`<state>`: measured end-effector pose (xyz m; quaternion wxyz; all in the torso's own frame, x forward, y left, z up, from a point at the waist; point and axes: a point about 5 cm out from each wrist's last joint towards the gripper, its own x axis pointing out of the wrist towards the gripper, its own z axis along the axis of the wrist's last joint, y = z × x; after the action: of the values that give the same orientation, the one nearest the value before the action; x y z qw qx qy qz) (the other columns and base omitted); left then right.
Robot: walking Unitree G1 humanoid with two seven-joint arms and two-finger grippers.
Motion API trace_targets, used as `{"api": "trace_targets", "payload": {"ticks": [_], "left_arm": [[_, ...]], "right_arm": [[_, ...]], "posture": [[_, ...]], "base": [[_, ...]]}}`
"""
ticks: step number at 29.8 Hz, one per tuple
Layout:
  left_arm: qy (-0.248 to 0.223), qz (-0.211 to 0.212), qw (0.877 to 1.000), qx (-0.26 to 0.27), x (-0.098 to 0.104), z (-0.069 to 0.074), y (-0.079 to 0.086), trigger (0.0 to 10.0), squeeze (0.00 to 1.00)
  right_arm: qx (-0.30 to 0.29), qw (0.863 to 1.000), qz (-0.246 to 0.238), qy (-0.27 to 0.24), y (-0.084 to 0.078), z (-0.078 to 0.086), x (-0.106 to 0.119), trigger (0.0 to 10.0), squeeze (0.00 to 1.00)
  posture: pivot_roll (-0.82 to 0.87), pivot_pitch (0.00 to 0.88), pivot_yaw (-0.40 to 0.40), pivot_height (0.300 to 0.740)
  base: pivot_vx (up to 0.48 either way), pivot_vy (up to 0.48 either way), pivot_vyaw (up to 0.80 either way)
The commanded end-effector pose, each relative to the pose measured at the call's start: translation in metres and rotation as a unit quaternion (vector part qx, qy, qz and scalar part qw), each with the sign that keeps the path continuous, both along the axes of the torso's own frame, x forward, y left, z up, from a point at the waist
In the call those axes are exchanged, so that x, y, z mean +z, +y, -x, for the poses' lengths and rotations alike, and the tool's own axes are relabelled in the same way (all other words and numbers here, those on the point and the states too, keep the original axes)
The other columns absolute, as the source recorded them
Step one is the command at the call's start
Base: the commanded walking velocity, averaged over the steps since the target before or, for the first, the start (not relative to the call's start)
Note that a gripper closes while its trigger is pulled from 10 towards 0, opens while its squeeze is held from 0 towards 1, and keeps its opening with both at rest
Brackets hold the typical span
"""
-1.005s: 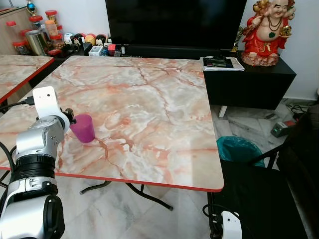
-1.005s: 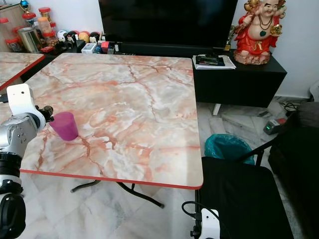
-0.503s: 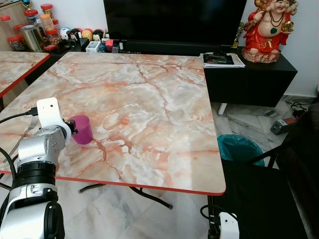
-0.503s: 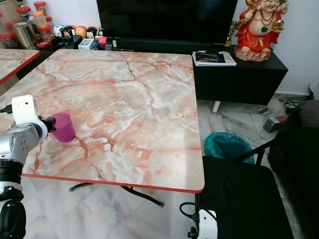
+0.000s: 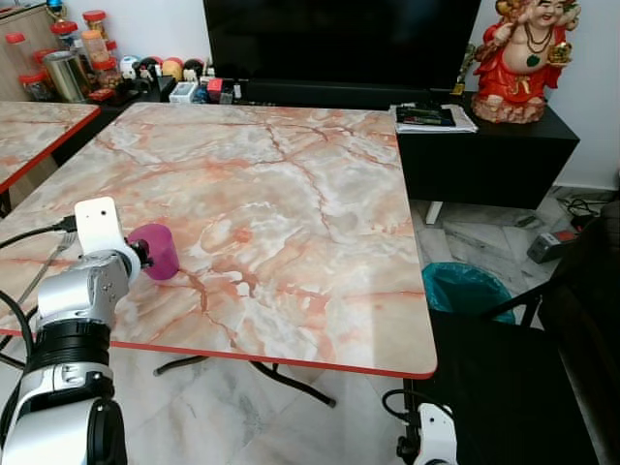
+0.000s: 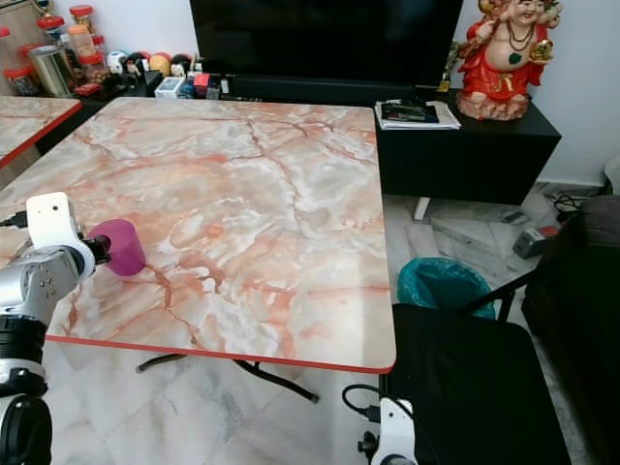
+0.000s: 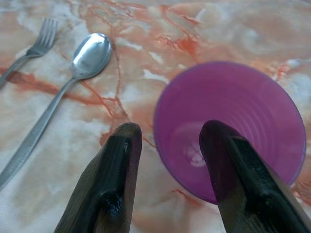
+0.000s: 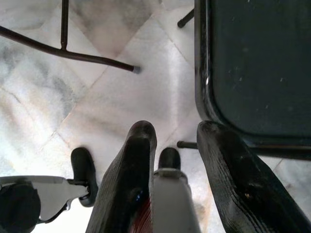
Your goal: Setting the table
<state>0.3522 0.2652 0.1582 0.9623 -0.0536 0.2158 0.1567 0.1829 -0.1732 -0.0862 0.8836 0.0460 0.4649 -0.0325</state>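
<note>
A purple plastic cup sits near the left front corner of the marble table, standing upright with its mouth up. In the left wrist view the left gripper is open at the cup, with one finger inside the mouth and the other outside the wall. A steel spoon and a fork lie on the marble just beside the cup. My right gripper hangs low over the floor beside the chair, open and holding nothing.
A black chair stands at the table's right front corner, with a teal bin behind it. A black TV cabinet carrying a red statue lines the back wall. A second marble table is at the left.
The cup stood upright a second ago and still does, with my left gripper staying at it. The camera has shifted slightly.
</note>
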Motion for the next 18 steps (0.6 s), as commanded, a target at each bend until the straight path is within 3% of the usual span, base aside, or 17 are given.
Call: {"api": "trace_targets", "payload": {"ticks": [1, 2, 3, 4, 6, 7, 8, 9, 18], "left_arm": [[0.002, 0.0, 1.0, 0.004, -0.002, 0.001, -0.001, 10.0, 0.0], [0.002, 0.0, 1.0, 0.004, -0.002, 0.001, -0.001, 10.0, 0.0], [0.001, 0.001, 1.0, 0.005, -0.003, 0.001, -0.001, 9.3, 0.0], [0.0, 0.003, 1.0, 0.006, -0.003, 0.0, -0.002, 4.7, 0.0], [0.0, 0.003, 1.0, 0.006, -0.003, 0.0, -0.002, 4.7, 0.0], [0.0, 0.004, 1.0, 0.006, -0.003, 0.0, -0.002, 2.1, 0.0], [-0.001, 0.005, 1.0, 0.006, -0.004, 0.0, -0.002, 2.1, 0.0], [-0.001, 0.005, 1.0, 0.007, -0.004, 0.0, -0.002, 0.0, 0.0], [-0.003, 0.004, 1.0, 0.011, -0.004, 0.0, -0.002, 0.0, 0.0]], "right_arm": [[-0.005, 1.0, 0.005, -0.003, -0.008, -0.004, 0.003, 10.0, 0.0], [-0.005, 1.0, 0.006, -0.003, -0.01, -0.004, 0.003, 10.0, 0.0], [-0.006, 1.0, 0.008, -0.004, -0.014, -0.004, 0.003, 10.0, 0.0], [-0.007, 1.0, 0.011, -0.004, -0.02, -0.003, 0.004, 10.0, 0.0], [-0.008, 1.0, 0.012, -0.003, -0.022, -0.002, 0.004, 10.0, 0.0], [-0.009, 1.0, 0.014, -0.002, -0.025, -0.001, 0.004, 10.0, 0.0], [-0.009, 1.0, 0.014, -0.002, -0.026, 0.0, 0.003, 10.0, 0.0], [-0.009, 1.0, 0.015, 0.0, -0.027, 0.002, 0.003, 10.0, 0.0], [-0.007, 1.0, 0.016, 0.012, -0.028, 0.016, -0.003, 10.0, 0.0]], "posture": [[0.04, 0.0, 0.004, 0.728], [0.04, 0.0, 0.004, 0.728], [0.04, 0.0, 0.001, 0.728], [0.04, 0.0, 0.001, 0.728], [0.04, 0.0, 0.001, 0.728], [0.04, 0.0, -0.001, 0.728], [0.04, 0.0, -0.001, 0.728], [0.04, 0.0, -0.001, 0.728], [0.04, 0.0, -0.004, 0.728]], "base": [[0.0, 0.0, 0.0], [0.0, 0.0, 0.0], [0.0, 0.0, 0.0], [0.0, 0.0, 0.0], [0.0, 0.0, 0.0], [0.0, 0.0, 0.0], [0.0, 0.0, 0.0], [0.0, 0.0, 0.0], [0.0, 0.0, 0.0]]}}
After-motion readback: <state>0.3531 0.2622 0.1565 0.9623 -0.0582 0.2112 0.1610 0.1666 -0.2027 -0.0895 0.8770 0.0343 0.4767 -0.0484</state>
